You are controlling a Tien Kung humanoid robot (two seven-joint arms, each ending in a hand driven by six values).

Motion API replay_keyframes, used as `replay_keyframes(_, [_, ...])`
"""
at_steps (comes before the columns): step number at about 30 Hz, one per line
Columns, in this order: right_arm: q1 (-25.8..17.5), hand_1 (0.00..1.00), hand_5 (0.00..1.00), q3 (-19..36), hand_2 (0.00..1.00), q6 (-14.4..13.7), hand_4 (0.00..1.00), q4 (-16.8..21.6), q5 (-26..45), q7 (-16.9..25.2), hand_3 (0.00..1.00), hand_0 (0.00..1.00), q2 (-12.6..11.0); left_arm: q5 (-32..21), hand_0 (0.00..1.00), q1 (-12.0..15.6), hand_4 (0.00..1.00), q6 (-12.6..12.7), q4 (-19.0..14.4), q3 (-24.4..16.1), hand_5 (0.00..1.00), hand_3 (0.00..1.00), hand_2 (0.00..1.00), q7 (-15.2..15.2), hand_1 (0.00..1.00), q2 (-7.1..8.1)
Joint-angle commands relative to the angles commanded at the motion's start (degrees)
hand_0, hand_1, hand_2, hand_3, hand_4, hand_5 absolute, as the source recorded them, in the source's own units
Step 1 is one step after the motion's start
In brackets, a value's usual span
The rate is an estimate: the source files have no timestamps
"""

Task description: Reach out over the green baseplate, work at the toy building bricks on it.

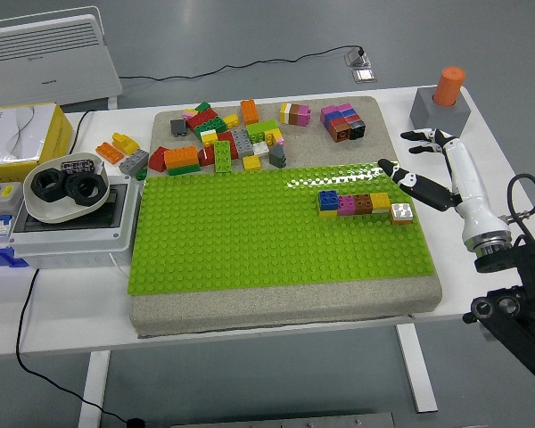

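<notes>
The right hand (428, 165) hovers just past the right edge of the green baseplate (250, 236), its fingers (416, 183) spread and holding nothing. To the left of the fingertips, a short row of bricks (366, 205) sits pressed onto the baseplate: blue on yellow, magenta, brown, yellow, then white. Farther left and beyond, loose bricks (223, 143) lie scattered on the grey mat. Behind the fingers a grey block with an orange cylinder (441, 102) stands on the bench (481, 160)
</notes>
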Motion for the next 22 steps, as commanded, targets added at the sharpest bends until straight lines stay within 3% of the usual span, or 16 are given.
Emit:
replay_keyframes(4, [-0.1,0.441,0.556,0.2,0.577,0.0,0.923,-0.2,0.0,-0.4,0.6,0.707,0.2,0.0,0.738,0.1,0.411,-0.8,0.0,0.6,0.216,0.568,0.502,0.3,0.451,0.12])
replay_keyframes(5, [-0.2,0.388,0.529,-0.1,0.416,0.0,0.927,-0.3,-0.1,-0.6,0.443,0.674,0.2,0.3,0.736,0.2,0.411,-1.0,0.0,0.6,0.213,0.568,0.453,0.4,0.356,0.1])
replay_keyframes(16, [-0.7,0.362,0.536,-2.8,0.375,0.2,0.982,-0.8,-0.8,-3.1,0.408,0.674,0.0,1.6,0.729,2.4,0.411,-2.5,0.0,1.0,0.217,0.567,0.413,1.3,0.321,-0.67])
replay_keyframes(22, [-0.9,0.357,0.539,-4.1,0.371,0.2,0.98,-0.9,-1.0,-3.7,0.394,0.659,0.1,-0.6,0.73,3.7,0.422,-3.7,0.0,3.7,0.208,0.568,0.413,1.5,0.326,-0.69])
